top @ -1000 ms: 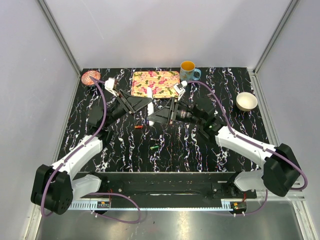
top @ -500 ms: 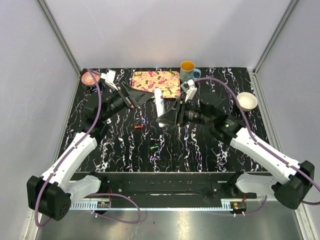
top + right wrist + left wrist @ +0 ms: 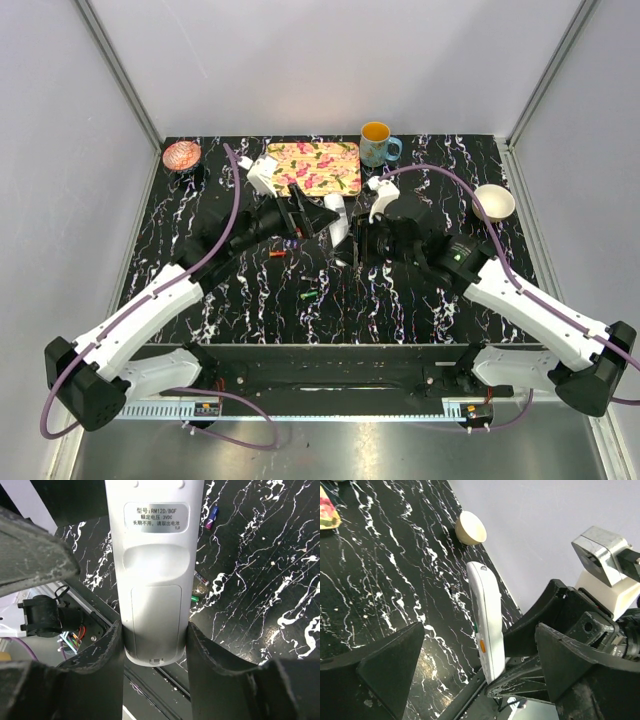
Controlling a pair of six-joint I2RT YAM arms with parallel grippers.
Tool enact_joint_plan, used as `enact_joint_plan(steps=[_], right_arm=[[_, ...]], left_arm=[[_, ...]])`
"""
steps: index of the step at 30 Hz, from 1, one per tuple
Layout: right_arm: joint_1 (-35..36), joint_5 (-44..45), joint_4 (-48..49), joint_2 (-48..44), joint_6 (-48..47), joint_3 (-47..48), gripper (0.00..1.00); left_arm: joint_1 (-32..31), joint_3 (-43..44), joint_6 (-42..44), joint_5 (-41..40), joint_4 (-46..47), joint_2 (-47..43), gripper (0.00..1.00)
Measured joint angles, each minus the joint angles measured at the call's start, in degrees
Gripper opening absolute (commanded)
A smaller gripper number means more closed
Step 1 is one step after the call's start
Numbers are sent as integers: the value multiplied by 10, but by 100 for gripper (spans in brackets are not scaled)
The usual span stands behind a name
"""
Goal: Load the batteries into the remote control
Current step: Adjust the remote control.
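Note:
The white remote control [image 3: 337, 213] is held off the table by my right gripper [image 3: 352, 245], which is shut on its lower end. In the right wrist view the remote [image 3: 155, 555] shows its back, with a label and the battery cover in place, clamped in the gripper [image 3: 155, 655]. My left gripper [image 3: 322, 220] is open right beside the remote. The left wrist view shows the remote [image 3: 485, 625] edge-on between the spread jaws of the left gripper [image 3: 480, 675], not touching them. A reddish battery [image 3: 277, 254] and a greenish battery [image 3: 308, 295] lie on the black table.
A floral tray [image 3: 312, 165] and an orange-filled mug [image 3: 376, 143] stand at the back. At the right sits a white bowl [image 3: 493, 203], and a pink dish [image 3: 182, 155] is at the back left. Grey walls close in the table.
My left gripper has opened wide and turned, moving only slightly beside the remote. The right gripper has carried the remote slightly right and nearer.

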Motion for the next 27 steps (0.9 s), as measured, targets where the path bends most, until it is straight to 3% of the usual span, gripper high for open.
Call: enact_joint_plan(steps=[8,11,13,15,22,26,27], right_arm=[[9,20,-11,0,0,0,0],[14,23,-11,0,0,0,0],[16,24,-11,0,0,0,0],[19,27,-11,0,1,0,0],[21,32,-13,3,2,0,0],[21,33,-14,3,2,0,0],[21,35,-14,3,2,0,0]], left_arm=[[-29,3,17,-44,-10,21,84],[-45,3,24,-54,-10,35,73],[-53,3,28,-57,-9,43,58],[-56,4,28,-57,-5,51,50],[-61,19,39,-59,2,68,52],[-62,23,40,-58,3,74,34],[-63,23,40,-57,6,75,24]])
